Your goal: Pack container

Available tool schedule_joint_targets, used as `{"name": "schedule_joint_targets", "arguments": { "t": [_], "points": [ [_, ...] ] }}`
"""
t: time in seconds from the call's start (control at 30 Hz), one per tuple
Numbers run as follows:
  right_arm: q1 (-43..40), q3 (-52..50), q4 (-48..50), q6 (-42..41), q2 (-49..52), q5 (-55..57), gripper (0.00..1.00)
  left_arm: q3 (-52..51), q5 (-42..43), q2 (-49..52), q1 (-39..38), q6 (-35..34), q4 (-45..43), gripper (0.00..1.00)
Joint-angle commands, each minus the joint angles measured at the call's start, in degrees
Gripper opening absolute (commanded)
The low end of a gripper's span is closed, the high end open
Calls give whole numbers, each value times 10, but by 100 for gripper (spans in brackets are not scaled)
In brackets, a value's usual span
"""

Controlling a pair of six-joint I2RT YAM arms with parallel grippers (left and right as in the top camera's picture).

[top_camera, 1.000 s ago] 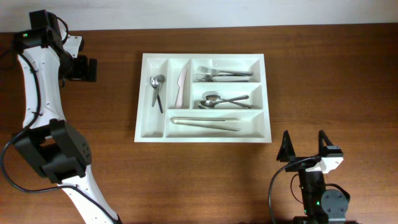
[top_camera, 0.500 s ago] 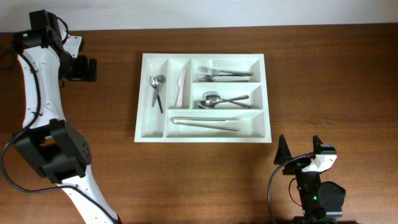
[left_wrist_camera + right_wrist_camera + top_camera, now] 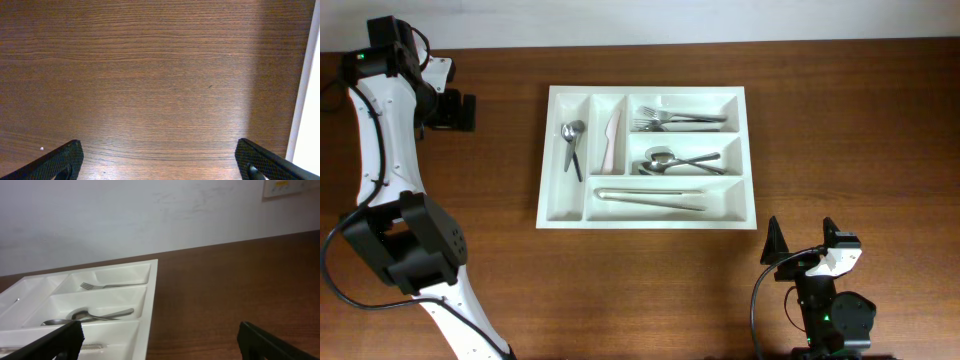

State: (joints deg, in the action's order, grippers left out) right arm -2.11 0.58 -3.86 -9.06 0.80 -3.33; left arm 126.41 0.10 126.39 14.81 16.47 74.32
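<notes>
Container [image 3: 646, 224]: white five-compartment tray at the centre of the surface [image 3: 850, 130], cutlery [image 3: 672, 160] in every slot.
Handling: likely light, stiff, smooth plastic. The contents would slide if it tilts, so grip the raised rim.
Left gripper [image 3: 458, 110]: spread wide, empty, at ten o'clock of the tray.
Right gripper [image 3: 805, 245]: spread wide, empty, at five o'clock.

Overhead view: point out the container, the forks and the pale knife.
container [image 3: 563, 200], overhead view, bare floor of its leftmost compartment.
forks [image 3: 670, 122], overhead view, middle of the bundle.
pale knife [image 3: 610, 140], overhead view, halfway along its length.
</notes>
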Motion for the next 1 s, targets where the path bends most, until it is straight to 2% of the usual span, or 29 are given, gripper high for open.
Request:
{"name": "schedule_joint_targets", "arguments": {
  "t": [0.0, 0.5, 0.97],
  "points": [
    [-1, -3, -3, -2, -4, -6, 99, 10, -1, 3, 3, -6, 1, 99],
    [-1, -3, -3, -2, -4, -5, 99, 9, -1, -5, 0, -6, 1, 99],
    [-1, -3, -3, -2, -4, -5, 99, 9, -1, -180, -97, -5, 1, 99]
  ]
}}
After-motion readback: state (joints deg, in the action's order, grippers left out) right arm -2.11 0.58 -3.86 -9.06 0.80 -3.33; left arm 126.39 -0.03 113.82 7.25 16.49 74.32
